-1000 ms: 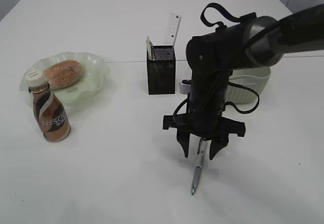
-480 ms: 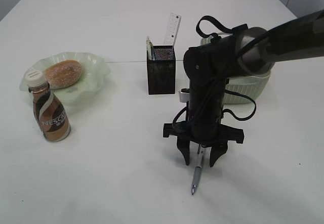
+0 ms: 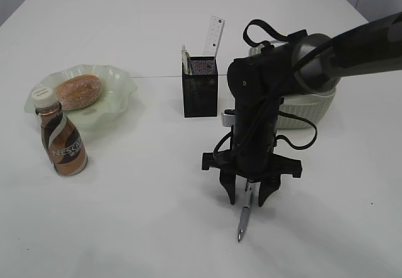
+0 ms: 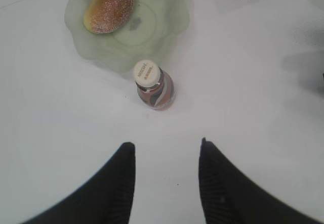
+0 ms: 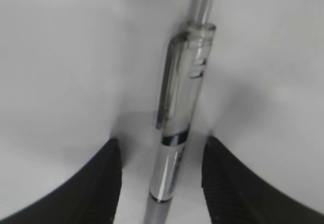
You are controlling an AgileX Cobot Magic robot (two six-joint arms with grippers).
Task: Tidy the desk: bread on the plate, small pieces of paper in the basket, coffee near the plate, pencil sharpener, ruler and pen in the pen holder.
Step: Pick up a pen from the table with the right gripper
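Observation:
A silver pen (image 3: 244, 220) (image 5: 179, 113) lies on the white desk (image 3: 144, 215), tip toward the front edge. My right gripper (image 3: 247, 199) (image 5: 161, 143) stands low over its upper end, open, a finger on each side with gaps to the barrel. The bread (image 3: 78, 91) (image 4: 109, 5) rests on the green plate (image 3: 120, 83) (image 4: 167, 29). The coffee (image 3: 63, 143) (image 4: 154, 85) stands upright beside the plate. The ruler (image 3: 213, 36) sticks out of the black pen holder (image 3: 201, 90). My left gripper (image 4: 167, 145) hovers open above the desk near the coffee. Pencil sharpener and paper pieces do not show.
The grey-green basket (image 3: 311, 108) stands behind the right arm, largely hidden by it. A pale object (image 3: 186, 58) also pokes from the pen holder's left corner. A thin seam (image 3: 157, 76) crosses the desk behind the plate.
The right arm has come down and slightly forward, so its fingers now straddle the pen closer to the desk. Bottle, plate and pen holder have not moved.

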